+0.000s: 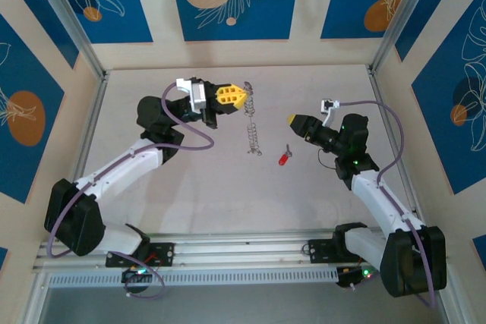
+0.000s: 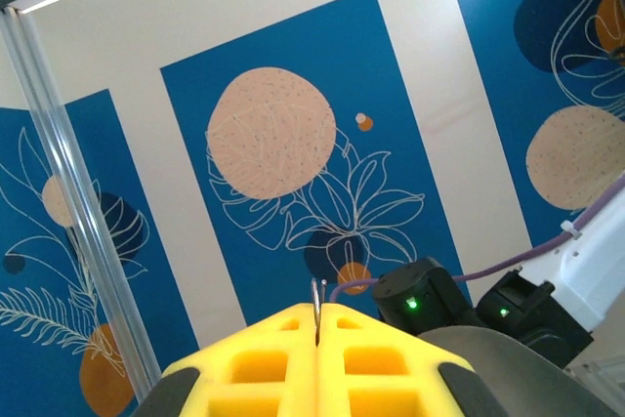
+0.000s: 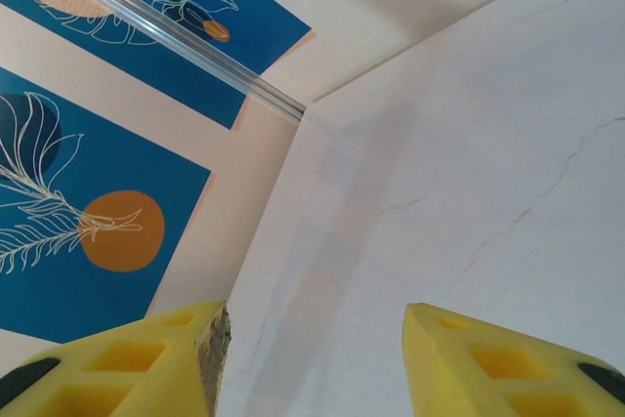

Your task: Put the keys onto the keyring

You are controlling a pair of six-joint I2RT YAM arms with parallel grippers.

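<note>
The keyring (image 1: 253,130), a thin silvery chain loop, runs from my left gripper (image 1: 241,95) toward the near side over the table's middle. That gripper's yellow fingers are shut on the chain's far end. In the left wrist view a thin metal end of the keyring (image 2: 319,298) pokes out between the closed fingers of the left gripper (image 2: 318,317). The key (image 1: 282,158), red-headed and tiny, lies on the table just right of the chain's near end. My right gripper (image 1: 292,120) hovers to the key's far right, open. Nothing sits between the spread jaws of the right gripper (image 3: 317,339).
The pale table (image 1: 228,187) is walled in by blue-and-cream patterned panels, with metal posts (image 1: 64,17) at the back corners. The right arm's black wrist (image 2: 430,300) appears ahead in the left wrist view.
</note>
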